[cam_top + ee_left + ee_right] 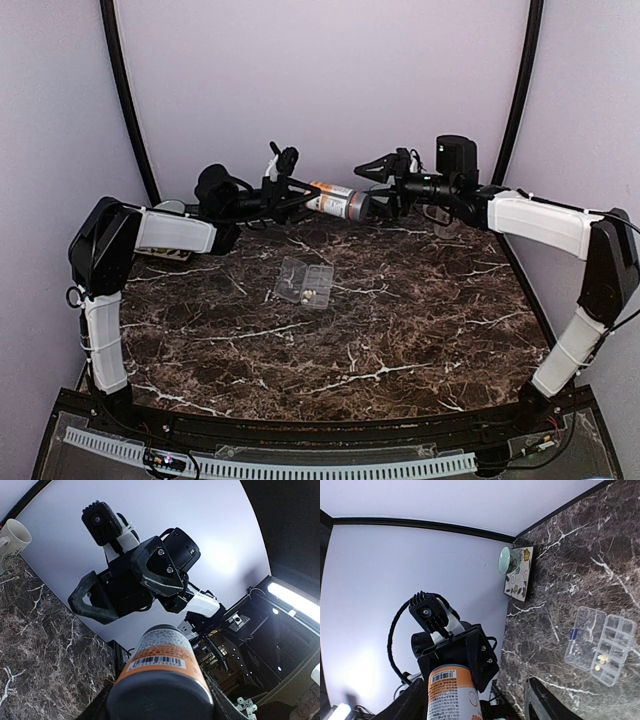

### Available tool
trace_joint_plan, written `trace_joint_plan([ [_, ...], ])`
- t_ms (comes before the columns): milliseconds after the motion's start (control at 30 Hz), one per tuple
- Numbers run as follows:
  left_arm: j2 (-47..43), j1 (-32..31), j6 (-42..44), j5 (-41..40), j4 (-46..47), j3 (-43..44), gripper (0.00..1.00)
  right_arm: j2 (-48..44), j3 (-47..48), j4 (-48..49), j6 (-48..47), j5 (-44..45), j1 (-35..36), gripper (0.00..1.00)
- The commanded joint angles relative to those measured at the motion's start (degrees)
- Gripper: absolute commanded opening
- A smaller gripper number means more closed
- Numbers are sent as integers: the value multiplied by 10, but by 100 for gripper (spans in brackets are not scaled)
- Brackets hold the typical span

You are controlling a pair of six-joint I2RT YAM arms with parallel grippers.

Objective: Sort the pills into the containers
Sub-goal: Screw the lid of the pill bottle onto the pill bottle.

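While the left pincer (294, 189) clamps the orange-labelled bottle (335, 199) level above the tabletop's (400, 330) far edge, the right pincer (380, 188) stands wide open about its grey-capped end. Near the tabletop's middle lie the clear containers (305, 283), lid open, a few pills (308, 294) at one end.

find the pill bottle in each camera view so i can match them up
top external: bottle, sideways in mid-air, upper centre
left wrist: bottle, bottom centre, close up
right wrist: bottle, bottom left
shared landmark: dark marble table, lower half, then left edge, then right side
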Motion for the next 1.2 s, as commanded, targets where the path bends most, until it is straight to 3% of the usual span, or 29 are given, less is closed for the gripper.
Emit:
trace_joint_plan([
  [0, -8, 5, -9, -2, 33, -6, 0, -27, 34, -87, -135, 51, -5, 67],
  [200, -6, 6, -17, 0, 27, -4, 0, -71, 44, -160, -289, 109, -5, 69],
  [533, 5, 8, -34, 1, 17, 3, 0, -136, 32, -194, -448, 125, 0, 72],
  [833, 30, 10, -80, 4, 28, 32, 0, -196, -5, -242, -620, 187, 49, 76],
  [1167, 40, 12, -104, 6, 41, 48, 0, -203, -33, -277, -714, 262, 117, 79],
])
